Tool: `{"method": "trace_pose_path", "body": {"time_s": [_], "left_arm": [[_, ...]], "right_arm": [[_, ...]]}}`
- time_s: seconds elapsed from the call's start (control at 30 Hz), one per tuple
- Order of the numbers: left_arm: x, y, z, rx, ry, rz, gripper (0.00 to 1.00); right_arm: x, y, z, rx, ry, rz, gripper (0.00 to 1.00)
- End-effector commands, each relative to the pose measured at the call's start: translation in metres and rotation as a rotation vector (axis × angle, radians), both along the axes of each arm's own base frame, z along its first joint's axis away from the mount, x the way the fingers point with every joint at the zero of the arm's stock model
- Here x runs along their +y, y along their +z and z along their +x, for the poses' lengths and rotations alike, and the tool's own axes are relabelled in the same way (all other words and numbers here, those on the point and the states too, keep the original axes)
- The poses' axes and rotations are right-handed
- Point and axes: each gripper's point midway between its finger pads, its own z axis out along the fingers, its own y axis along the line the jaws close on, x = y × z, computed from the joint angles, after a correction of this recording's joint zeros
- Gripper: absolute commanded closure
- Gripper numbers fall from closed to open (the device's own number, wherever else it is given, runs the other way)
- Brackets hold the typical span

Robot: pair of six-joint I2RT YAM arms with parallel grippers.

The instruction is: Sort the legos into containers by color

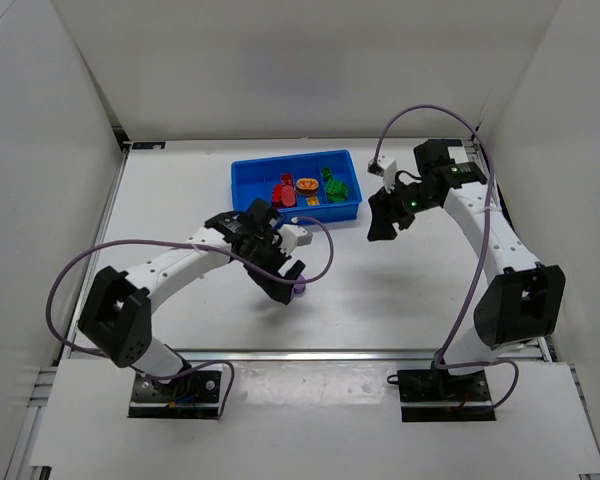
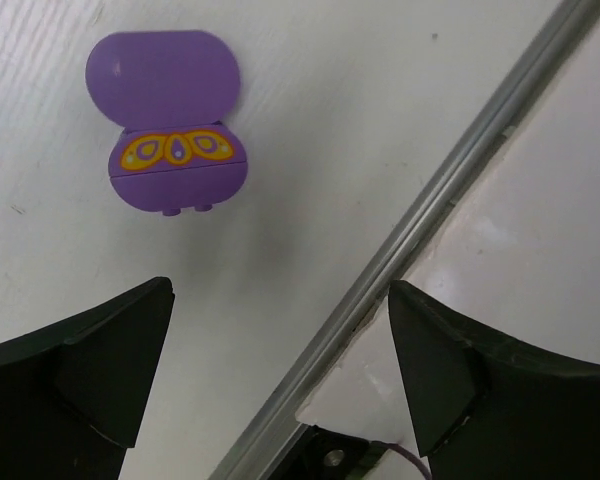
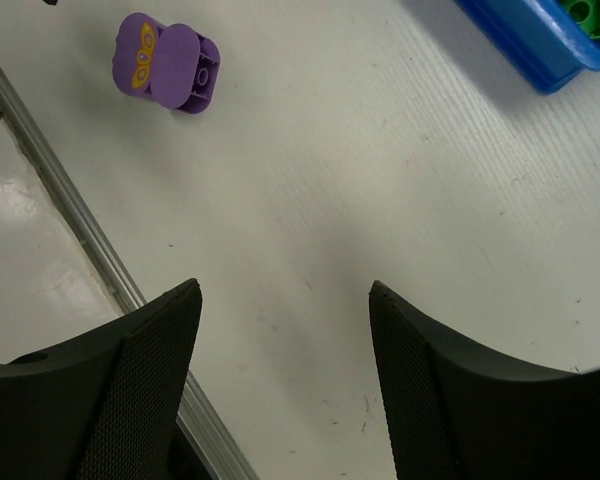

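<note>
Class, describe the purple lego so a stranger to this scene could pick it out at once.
Start at the white table, then find the metal rail along its near edge. Just beyond that rail, in front of the blue tray, lies the purple lego. Unlike the tray's legos, it is purple, rounded, with a yellow butterfly-like print.

From the top camera I can pick out only a bit of the purple lego point(image 2: 170, 125). The left gripper point(image 1: 283, 280) and its cable point(image 1: 330, 250) cover most of that patch of table. The legos in the tray point(image 1: 242, 185) read only as a red clump point(image 1: 283, 190), an orange clump point(image 1: 307, 186), a small yellow lego and a green clump point(image 1: 334, 184). They are too small for me to count, and I cannot make out the dividers between compartments. My right wrist view catches one tray corner, cut by the top and right edges, with a green lego point(image 3: 588, 12) sliced off there. The bottom edges crop the left fingers point(image 2: 80, 390) and the right fingers point(image 3: 90, 400).
</note>
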Motion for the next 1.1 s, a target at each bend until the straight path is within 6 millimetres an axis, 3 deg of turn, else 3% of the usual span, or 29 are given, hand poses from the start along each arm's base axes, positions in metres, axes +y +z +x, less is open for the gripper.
{"method": "trace_pose_path", "body": {"time_s": [0.0,0.2,0.27,0.4,0.43,0.6,0.83,1.07], "left_arm": [[0.001,-0.008,0.014,0.0,0.125,0.051,0.01],[-0.001,-0.029,0.036,-0.019,0.187,0.115,0.01],[-0.006,-0.026,0.043,-0.05,0.196,0.093,0.01],[-0.029,-0.016,0.051,-0.148,0.133,0.037,0.01],[-0.04,-0.015,0.049,-0.157,0.106,0.031,0.01],[-0.055,-0.024,0.054,-0.189,0.072,0.057,0.01],[-0.055,-0.048,0.07,-0.226,0.08,0.14,0.01],[-0.056,-0.059,0.088,-0.261,0.108,0.195,0.01]], "right_arm": [[-0.006,0.013,0.0,-0.045,-0.013,0.016,0.28],[-0.017,0.011,0.003,-0.04,-0.061,0.012,0.28],[-0.019,0.01,0.001,-0.035,-0.064,0.011,0.28],[-0.022,0.007,-0.002,-0.031,-0.07,0.004,0.28],[-0.022,0.006,-0.002,-0.029,-0.071,0.003,0.28],[-0.027,0.002,0.001,-0.028,-0.084,-0.009,0.28],[-0.033,0.001,0.001,-0.022,-0.099,-0.007,0.28],[-0.036,0.0,-0.001,-0.011,-0.107,-0.003,0.28]]}}
